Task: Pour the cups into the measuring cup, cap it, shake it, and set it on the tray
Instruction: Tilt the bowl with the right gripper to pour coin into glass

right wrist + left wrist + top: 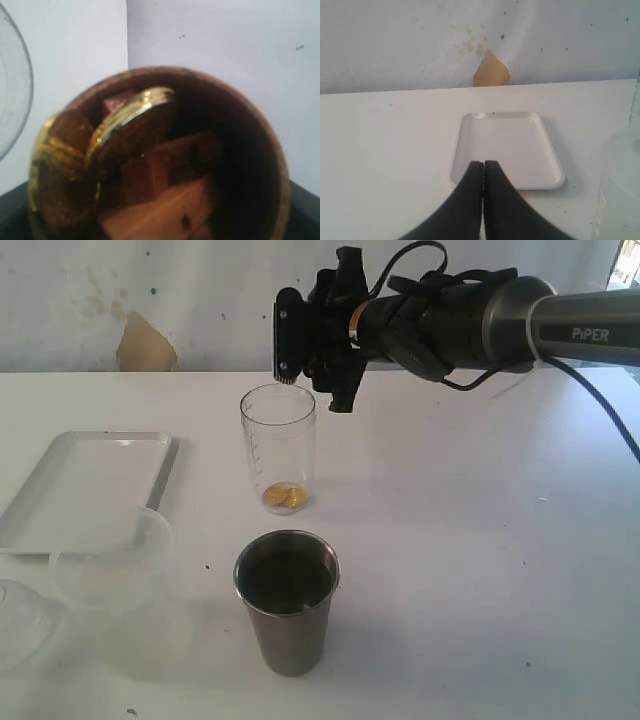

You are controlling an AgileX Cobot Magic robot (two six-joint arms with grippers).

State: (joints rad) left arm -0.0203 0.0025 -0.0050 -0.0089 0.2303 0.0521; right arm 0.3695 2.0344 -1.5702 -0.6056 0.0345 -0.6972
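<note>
The clear measuring cup (278,445) stands mid-table with gold coins (284,497) at its bottom. Just above its rim hangs my right gripper (312,345), turned on its side and shut on the brown wooden cup (260,150). That cup is tipped toward the measuring cup's rim (20,85), and gold coins (130,125) and wooden pieces (165,210) lie at its mouth. The steel tumbler (287,600) stands upright nearer the front. At the left lies the white tray (85,490) with nothing on it. My left gripper (483,165) is shut and holds nothing, well above the table in front of the tray (540,150).
A wide frosted container (110,570) stands by the tray's near corner, and it also shows as the frosted container (620,190) beside my left gripper. A clear lid (20,625) lies at the front left. A wall with a brown patch (145,345) closes the back.
</note>
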